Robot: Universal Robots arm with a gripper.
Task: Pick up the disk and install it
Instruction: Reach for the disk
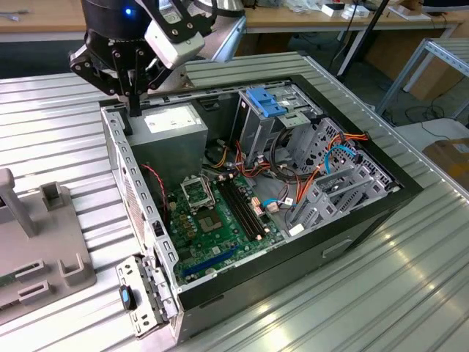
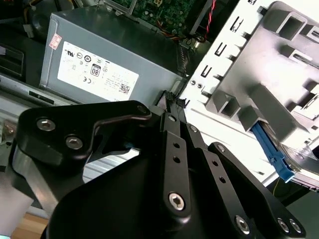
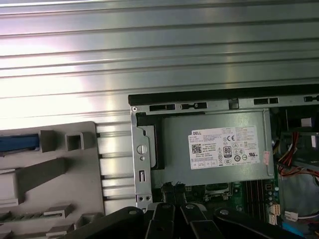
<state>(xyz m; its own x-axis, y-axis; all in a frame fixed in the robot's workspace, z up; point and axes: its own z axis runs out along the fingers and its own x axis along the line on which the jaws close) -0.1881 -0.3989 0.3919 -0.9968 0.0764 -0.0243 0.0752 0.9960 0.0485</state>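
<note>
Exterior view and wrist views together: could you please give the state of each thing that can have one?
computer case: lying on its side, open, insides exposed.
gripper: shut, holding nothing, near the power supply.
disk: resting in the grey fixture, not gripped.

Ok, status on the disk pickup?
Hand shut, empty, above power supply corner. Disk in grey holder beside the case, untouched. Its metal wall between them.

Ribbed metal tabletop, open black computer case lying on its side mid-tabletop, grey moulded fixture flat just beside it, exterior view's left.
</note>
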